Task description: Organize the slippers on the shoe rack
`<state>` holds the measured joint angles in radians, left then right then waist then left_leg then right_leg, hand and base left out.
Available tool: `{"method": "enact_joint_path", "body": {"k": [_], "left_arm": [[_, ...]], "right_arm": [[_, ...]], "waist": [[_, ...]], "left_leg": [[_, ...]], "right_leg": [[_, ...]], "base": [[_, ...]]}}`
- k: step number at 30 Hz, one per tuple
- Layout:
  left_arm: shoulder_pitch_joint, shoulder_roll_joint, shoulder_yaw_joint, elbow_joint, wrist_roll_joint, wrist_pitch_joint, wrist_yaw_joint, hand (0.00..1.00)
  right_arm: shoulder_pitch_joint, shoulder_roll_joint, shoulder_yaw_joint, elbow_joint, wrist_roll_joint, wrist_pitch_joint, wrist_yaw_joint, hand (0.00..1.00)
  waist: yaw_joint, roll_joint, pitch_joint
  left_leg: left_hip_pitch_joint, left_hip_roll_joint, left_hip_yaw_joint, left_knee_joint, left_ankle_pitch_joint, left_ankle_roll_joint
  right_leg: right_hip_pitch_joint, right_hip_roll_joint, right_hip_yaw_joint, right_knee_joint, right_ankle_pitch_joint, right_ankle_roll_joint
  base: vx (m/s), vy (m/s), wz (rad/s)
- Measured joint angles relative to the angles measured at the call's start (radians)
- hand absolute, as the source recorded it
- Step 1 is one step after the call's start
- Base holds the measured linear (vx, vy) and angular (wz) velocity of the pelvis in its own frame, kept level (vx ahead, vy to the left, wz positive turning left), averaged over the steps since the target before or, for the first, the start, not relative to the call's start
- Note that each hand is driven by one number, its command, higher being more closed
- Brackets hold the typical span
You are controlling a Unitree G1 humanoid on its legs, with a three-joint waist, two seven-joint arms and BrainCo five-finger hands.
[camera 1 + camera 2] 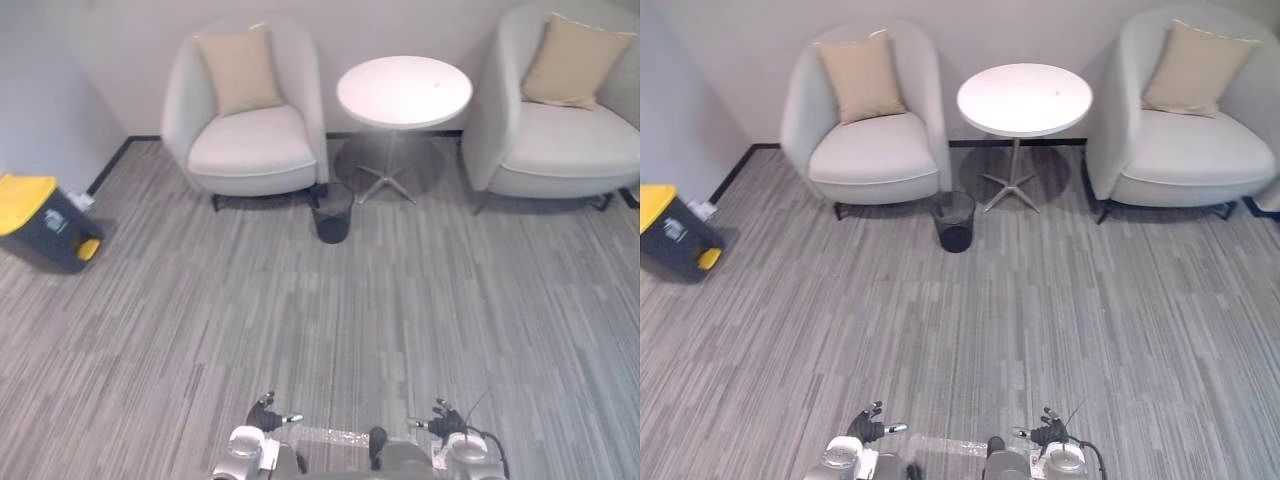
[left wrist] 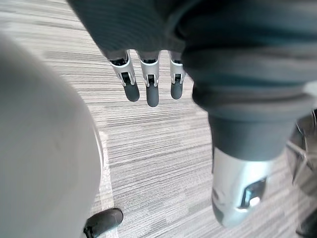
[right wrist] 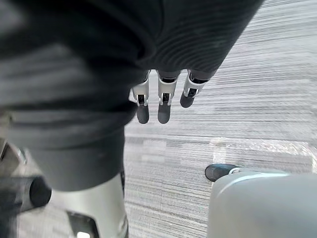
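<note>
Head views: an armchair [image 1: 250,150] left of the round table [image 1: 404,90], dark bin [image 1: 332,215] before it. Wrist views: my left hand [image 2: 147,91] and right hand [image 3: 163,106], fingers straight, holding nothing.

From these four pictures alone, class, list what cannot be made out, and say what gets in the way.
Right armchair: outer side cut off by the right edge, left eye view.
Yellow-lidded bin: partly cut off by the left edge, right eye view.
Wastebasket: its inside is too dark and small to read, either eye view.
Left hand and right hand: palms hidden under their dark covers, wrist views.
</note>
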<state>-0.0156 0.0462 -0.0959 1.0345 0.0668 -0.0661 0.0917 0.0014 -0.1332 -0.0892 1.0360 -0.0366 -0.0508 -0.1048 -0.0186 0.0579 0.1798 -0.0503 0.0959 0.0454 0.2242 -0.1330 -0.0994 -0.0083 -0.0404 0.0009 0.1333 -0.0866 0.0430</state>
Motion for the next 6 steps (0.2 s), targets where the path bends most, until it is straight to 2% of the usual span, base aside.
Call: {"method": "enact_joint_path", "body": {"k": [2,4,6], "left_arm": [[-0.005,0.018,-0.002,0.0,0.0,-0.001,0.002,0.0],[-0.002,0.021,-0.004,0.001,0.0,0.0,0.002,0.0],[0.006,0.02,-0.009,0.007,0.0,0.0,0.003,0.0]], "right_arm": [[0.017,0.025,-0.027,0.005,0.0,0.0,-0.001,0.0],[0.024,0.03,-0.027,0.006,0.0,0.0,-0.001,0.0],[0.036,0.035,-0.04,0.007,0.011,-0.001,0.0,0.0]], "waist": [[0.003,-0.041,-0.017],[0.002,-0.056,-0.027],[0.001,-0.058,-0.032]], "left_leg": [[0.028,-0.03,0.024,-0.041,0.003,0.024],[0.059,-0.052,0.031,-0.084,0.015,0.036],[0.098,-0.072,0.033,-0.125,0.02,0.041]], "right_leg": [[0.009,-0.034,0.008,-0.023,0.009,0.011],[0.015,-0.053,0.012,-0.041,0.007,0.021],[0.047,-0.071,0.01,-0.06,0.0,0.034]], "base": [[0.18,0.193,-0.07],[0.17,0.122,-0.07],[0.14,0.083,0.0]]}}
